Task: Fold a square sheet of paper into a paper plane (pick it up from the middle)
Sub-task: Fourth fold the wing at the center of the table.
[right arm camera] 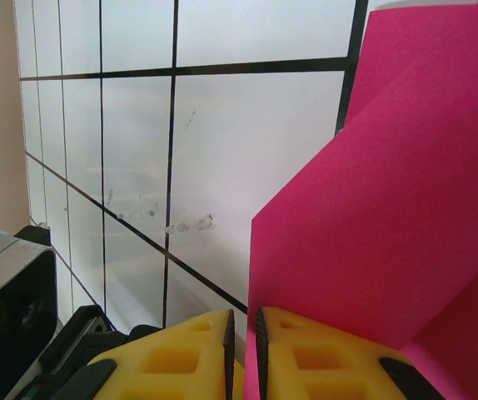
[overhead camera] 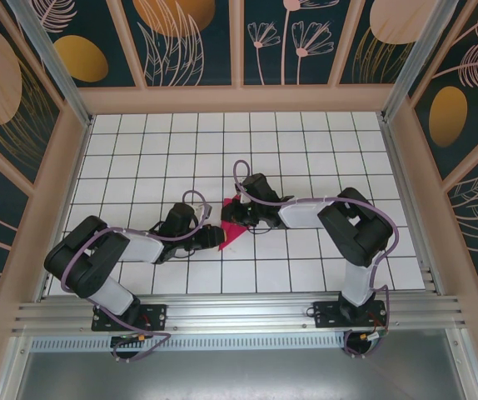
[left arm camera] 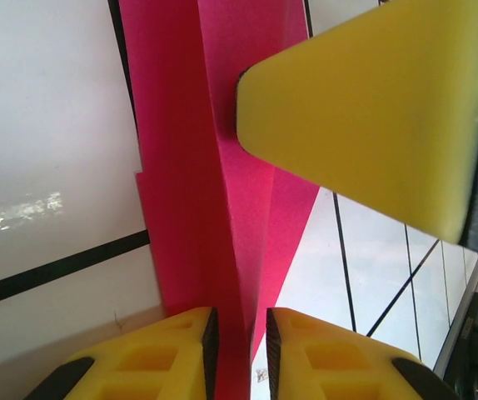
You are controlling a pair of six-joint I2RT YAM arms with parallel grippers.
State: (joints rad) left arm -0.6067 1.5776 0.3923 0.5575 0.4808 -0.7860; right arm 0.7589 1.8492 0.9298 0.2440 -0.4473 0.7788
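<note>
The left gripper (left arm camera: 239, 337) and right gripper (right arm camera: 243, 333) are each part open around the creased, matte magenta paper (left arm camera: 181, 167).

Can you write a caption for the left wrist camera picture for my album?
Jaws of the left gripper stand part open around the creased pink paper, white tiled table behind.

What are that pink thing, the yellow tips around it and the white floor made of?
The folded magenta-pink sheet looks like thin matte paper: crisp creases, flat colour, no shine. The yellow fingertips of the left tool look moulded, perhaps plastic or firm rubber, with recessed pockets. The white gridded tabletop seems a smooth, slightly glossy board: it reflects light and shows faint scuffs.
</note>
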